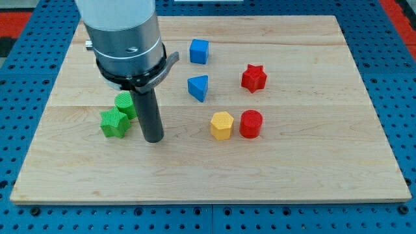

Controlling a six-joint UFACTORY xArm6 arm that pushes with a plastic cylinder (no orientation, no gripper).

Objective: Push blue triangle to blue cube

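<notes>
The blue triangle [198,87] lies near the board's middle, a little toward the view's top. The blue cube [199,51] sits straight above it in the view, a short gap apart. My tip [153,138] rests on the board to the view's lower left of the triangle, well apart from it, just right of the green blocks. The rod rises from there into the arm's grey cylinder [123,39] at the view's top left.
A green star [114,123] and a green round block [125,104] sit next to my tip on its left. A red star [253,78], a red cylinder [250,123] and a yellow hexagon [221,125] lie right of the triangle. The wooden board [312,162] sits on blue pegboard.
</notes>
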